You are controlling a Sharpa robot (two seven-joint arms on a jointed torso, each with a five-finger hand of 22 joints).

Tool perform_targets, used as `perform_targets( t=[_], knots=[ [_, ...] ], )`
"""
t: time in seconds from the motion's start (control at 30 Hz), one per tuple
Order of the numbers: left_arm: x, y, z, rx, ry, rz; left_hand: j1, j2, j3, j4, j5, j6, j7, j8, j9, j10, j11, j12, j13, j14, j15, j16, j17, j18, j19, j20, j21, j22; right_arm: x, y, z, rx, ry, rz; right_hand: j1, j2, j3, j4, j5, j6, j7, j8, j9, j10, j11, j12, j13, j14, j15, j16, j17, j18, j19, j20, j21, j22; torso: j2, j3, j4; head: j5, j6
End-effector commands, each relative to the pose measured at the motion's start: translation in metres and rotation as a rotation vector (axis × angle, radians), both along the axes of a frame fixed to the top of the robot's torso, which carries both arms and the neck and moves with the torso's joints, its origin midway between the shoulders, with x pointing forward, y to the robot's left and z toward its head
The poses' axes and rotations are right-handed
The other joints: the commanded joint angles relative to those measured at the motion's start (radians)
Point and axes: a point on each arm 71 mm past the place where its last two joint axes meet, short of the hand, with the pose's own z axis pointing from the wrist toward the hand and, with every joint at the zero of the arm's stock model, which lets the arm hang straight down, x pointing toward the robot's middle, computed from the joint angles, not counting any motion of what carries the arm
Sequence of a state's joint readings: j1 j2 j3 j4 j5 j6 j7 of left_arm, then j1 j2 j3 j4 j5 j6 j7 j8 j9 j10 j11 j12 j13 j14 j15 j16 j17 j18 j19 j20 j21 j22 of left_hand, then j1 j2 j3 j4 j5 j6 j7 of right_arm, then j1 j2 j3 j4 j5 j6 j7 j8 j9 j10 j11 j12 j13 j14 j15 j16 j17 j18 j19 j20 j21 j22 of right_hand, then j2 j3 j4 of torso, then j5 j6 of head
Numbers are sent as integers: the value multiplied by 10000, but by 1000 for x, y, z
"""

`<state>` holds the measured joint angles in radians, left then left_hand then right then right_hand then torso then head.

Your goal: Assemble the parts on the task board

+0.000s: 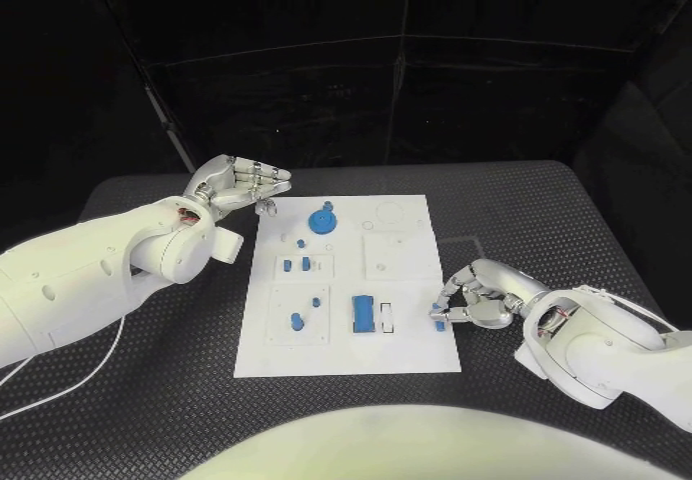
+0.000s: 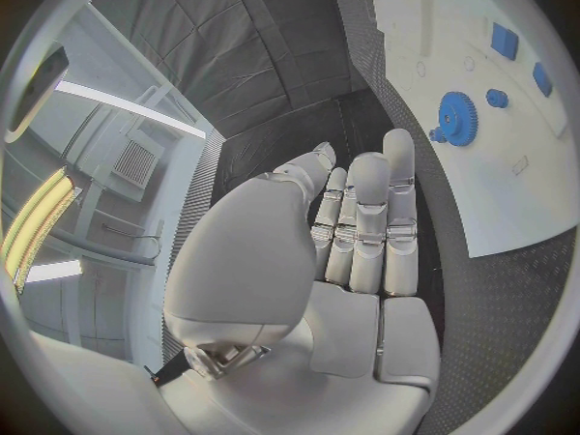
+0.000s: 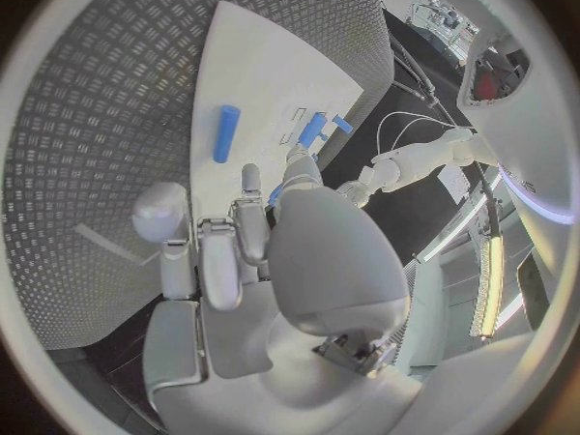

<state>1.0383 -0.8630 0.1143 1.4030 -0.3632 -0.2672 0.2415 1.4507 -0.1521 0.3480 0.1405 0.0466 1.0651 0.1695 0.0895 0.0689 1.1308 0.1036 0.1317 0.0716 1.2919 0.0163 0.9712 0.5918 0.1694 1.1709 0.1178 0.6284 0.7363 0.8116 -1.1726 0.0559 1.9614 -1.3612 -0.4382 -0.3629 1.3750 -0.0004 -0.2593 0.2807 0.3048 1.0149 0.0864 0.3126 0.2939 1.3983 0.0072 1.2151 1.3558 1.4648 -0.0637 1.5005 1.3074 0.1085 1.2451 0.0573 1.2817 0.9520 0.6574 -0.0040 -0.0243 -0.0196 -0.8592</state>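
**White board, blue parts, right hand at its edge**

White task board (image 1: 411, 345) lies mid-table on the black table (image 1: 173, 400). A blue gear (image 1: 323, 218) sits near its far edge, a blue rectangular block (image 1: 362, 313) toward the near edge — small blue pegs (image 1: 299, 321) between. The right hand (image 1: 476, 297) hovers over a small blue part (image 1: 440, 324) at the board's right edge. The left hand (image 1: 238, 183) hovers off the far-left corner, fingers extended, holding nothing.
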Motion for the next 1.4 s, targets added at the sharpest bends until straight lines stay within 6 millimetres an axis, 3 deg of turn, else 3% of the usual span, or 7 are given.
perform_targets(
  t=[0.03,0.2,0.4,0.73,1.4],
  knots=[
    [0,-2,2,-96,-101,-64,108,28,19,-23,14,12,37,-51,-9,-76,8,61,-15,-39,-2,-27,-2,132,68,-12,-69,-14,2,-10,1,-287,-245,-542,-44,110,-76,67,128,233,-31,-61,-9,-86,-7,-129,-978,713,61,-77,925,107,-86,-10,-97,-80,-22,-5,-57,-77,20],
    [0,-3,0,-109,-76,-93,108,28,19,-23,14,12,37,-51,-9,-76,8,61,-15,-39,-2,-27,-2,132,68,-12,-69,-14,5,-17,1,-1014,-651,-685,-127,70,-182,82,302,474,-104,-52,13,-117,-68,-266,-1094,690,13,-150,808,125,-125,-46,-178,-184,-31,17,-92,-88,17],
    [-1,-3,-1,-114,-45,-112,108,28,19,-23,14,12,37,-51,-9,-76,8,61,-15,-39,-2,-27,-2,132,68,-12,-69,-14,9,-15,-3,-1692,-834,-664,-219,33,-255,98,341,579,-139,-51,28,-122,-99,-326,-1145,683,-14,-180,770,130,-135,-72,-220,-227,-22,-1,-44,-136,6],
    [-1,-3,-2,-109,-19,-115,108,28,19,-23,14,12,37,-51,-9,-76,8,61,-15,-39,-2,-27,-2,132,68,-12,-69,-14,14,-1,-12,-1984,-560,-346,-251,9,-289,84,348,706,-187,-21,59,-100,-136,-322,-1142,683,-43,-197,754,133,-139,-96,-256,-259,-13,-4,-47,-101,-29],
    [-1,-2,-2,-95,15,-110,108,28,19,-23,14,12,37,-51,-9,-76,8,61,-15,-39,-2,-27,-2,132,68,-12,-69,-14,15,9,-21,-3059,-40,290,-75,-177,-324,54,105,954,-302,128,225,-46,-237,-303,-1128,690,-131,-222,747,125,-103,-179,-302,-260,-25,-4,-52,-75,-102]
  ],
)
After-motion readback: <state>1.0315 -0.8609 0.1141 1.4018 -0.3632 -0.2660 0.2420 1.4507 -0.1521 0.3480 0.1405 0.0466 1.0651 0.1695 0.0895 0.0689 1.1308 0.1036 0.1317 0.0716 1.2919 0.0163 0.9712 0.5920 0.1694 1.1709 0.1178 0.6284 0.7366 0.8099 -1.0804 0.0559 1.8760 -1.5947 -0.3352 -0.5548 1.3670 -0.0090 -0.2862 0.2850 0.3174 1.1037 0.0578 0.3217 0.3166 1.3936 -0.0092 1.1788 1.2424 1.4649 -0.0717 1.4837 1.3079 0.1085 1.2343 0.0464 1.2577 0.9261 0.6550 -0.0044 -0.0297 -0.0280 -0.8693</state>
